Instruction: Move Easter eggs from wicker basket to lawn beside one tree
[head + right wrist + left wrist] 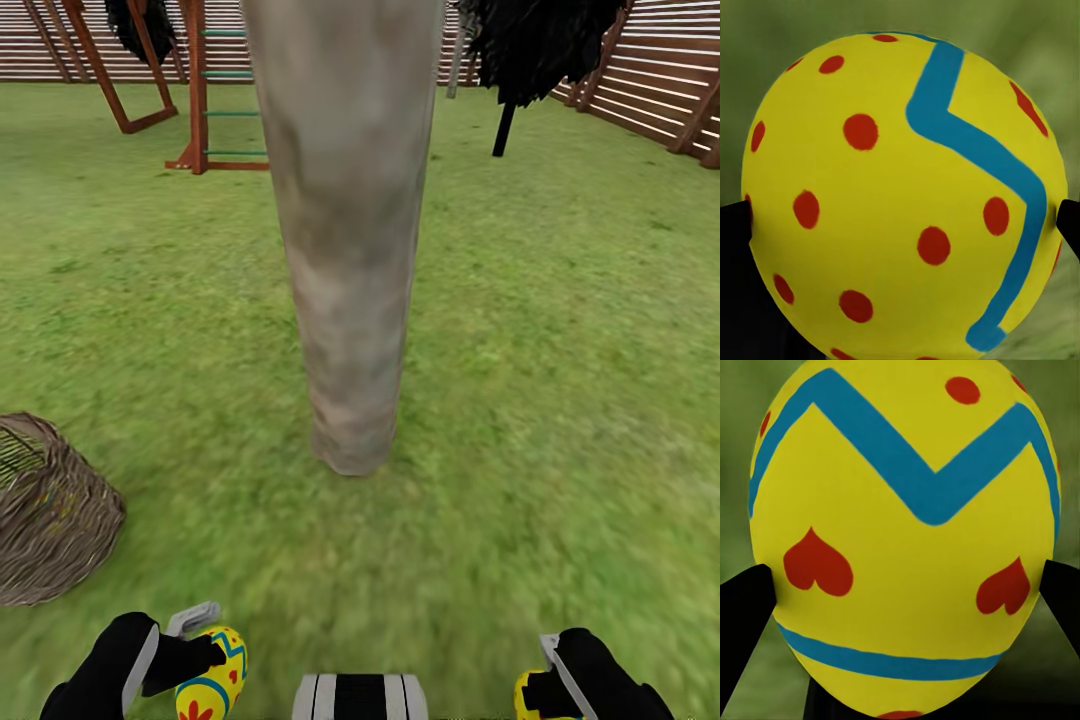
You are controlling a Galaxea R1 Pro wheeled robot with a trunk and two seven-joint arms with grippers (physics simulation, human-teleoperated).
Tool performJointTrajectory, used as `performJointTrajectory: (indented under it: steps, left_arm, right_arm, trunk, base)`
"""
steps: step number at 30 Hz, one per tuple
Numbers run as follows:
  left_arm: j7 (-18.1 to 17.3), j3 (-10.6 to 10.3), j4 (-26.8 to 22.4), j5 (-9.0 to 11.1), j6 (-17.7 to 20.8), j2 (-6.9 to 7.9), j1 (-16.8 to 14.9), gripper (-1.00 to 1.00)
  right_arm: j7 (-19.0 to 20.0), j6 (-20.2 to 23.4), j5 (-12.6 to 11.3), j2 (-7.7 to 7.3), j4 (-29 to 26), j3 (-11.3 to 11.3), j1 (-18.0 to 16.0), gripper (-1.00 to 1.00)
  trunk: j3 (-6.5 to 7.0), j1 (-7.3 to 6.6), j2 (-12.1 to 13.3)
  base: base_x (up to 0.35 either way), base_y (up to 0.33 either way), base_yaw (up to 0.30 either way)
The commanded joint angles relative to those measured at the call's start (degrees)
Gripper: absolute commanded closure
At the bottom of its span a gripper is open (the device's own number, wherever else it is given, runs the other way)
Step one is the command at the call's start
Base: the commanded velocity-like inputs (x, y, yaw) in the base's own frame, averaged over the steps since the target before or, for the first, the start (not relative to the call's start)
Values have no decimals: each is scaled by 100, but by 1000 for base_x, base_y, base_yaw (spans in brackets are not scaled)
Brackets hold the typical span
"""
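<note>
A thick pale grey-brown tree trunk point(345, 240) rises from the lawn point(560, 400) straight ahead. The brown wicker basket point(50, 515) stands upright at the left edge; its inside is hard to make out. My left gripper point(205, 665) is shut on a yellow Easter egg point(215, 680) with blue zigzag and red hearts, seen close up as the egg point(907, 540) between dark fingers point(742, 615). My right gripper point(540, 690) is shut on a second yellow egg point(530, 700) with red dots, the egg point(900, 202) in the right wrist view.
A wooden playset point(190, 90) stands at the back left before the slat fence point(660, 90). A small all-black tree point(530, 50) stands at the back right. Open grass lies on both sides of the trunk.
</note>
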Motion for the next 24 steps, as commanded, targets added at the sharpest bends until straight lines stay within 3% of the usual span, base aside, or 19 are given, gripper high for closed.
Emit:
performJointTrajectory:
  steps: [1,5,13,14,23,24]
  left_arm:
    - [-36,19,-6,-31,26,-3,-3,100]
    - [-36,19,-6,-31,26,-3,-3,100]
    - [-44,19,-12,-23,26,4,-3,100]
    - [-46,20,-14,-22,26,5,-3,-100]
    - [-36,27,-8,-20,25,4,-3,-100]
    - [-36,27,-7,-21,25,0,-3,-100]
  right_arm:
    - [34,27,33,-4,-8,18,-2,100]
    - [33,27,38,-3,-8,18,0,100]
    - [31,27,37,6,-8,18,1,100]
    - [31,27,34,4,-8,18,1,100]
    - [33,27,33,-21,-8,18,0,100]
    - [34,27,33,-25,-8,15,1,-100]
  trunk:
    - [-27,1,-3]
    - [-116,12,-9]
    - [-116,12,-9]
    - [-116,12,-9]
    - [-116,12,-9]
    - [-116,12,-9]
  base:
    - [0,0,0]
    - [0,0,0]
    - [0,0,0]
    - [0,0,0]
    - [0,0,0]
    - [0,0,0]
